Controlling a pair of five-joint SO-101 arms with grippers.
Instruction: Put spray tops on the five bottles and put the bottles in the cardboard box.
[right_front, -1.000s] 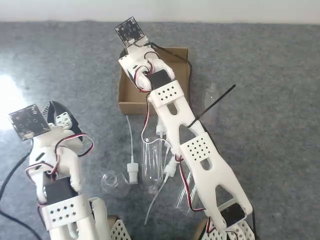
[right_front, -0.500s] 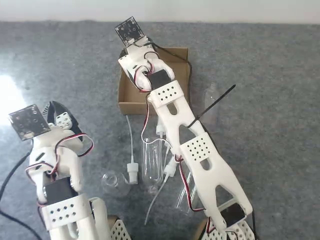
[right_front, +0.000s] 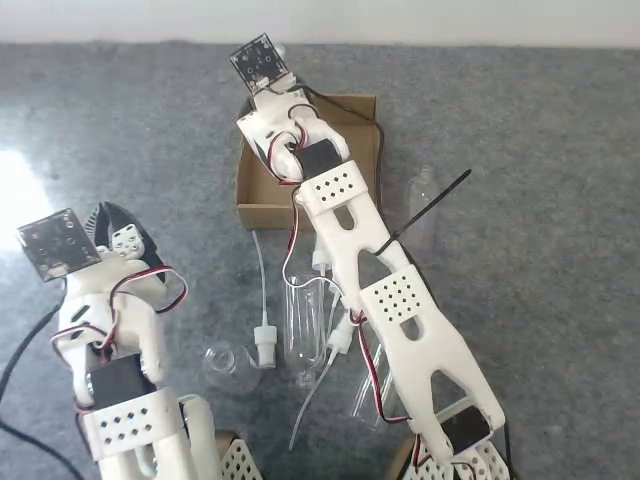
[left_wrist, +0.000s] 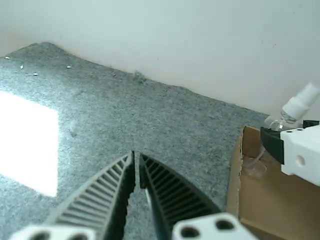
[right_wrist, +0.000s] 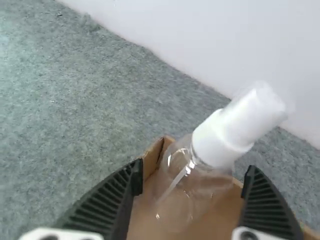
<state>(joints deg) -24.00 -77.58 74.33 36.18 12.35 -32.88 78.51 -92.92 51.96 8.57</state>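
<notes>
Right gripper (right_wrist: 191, 171) opens around clear plastic bottle with white spray top (right_wrist: 220, 135), tilted, base down inside brown cardboard box (right_front: 258, 205) (top poking above rim). Left gripper (left_wrist: 136, 156) over grey speckled tabletop (left_wrist: 100, 110), jaws nearly together, nothing between, apart from box.

Table (right_front: 560, 150) is topped with grey speckled felt-like material, matte, slightly mottled. Plain white wall (right_front: 420, 18) runs along the table's far edge; the seam is straight in the high view. Blown-out glare patch (right_front: 12, 190) at the table's left edge; in the left wrist view it reads as a hard-edged bright rectangle on the grey. A few white specks (left_wrist: 35, 74) lie on the surface near the far edge, and there's a small lint tuft (left_wrist: 139, 76) right at the wall seam. Lighting elsewhere is even and soft
</notes>
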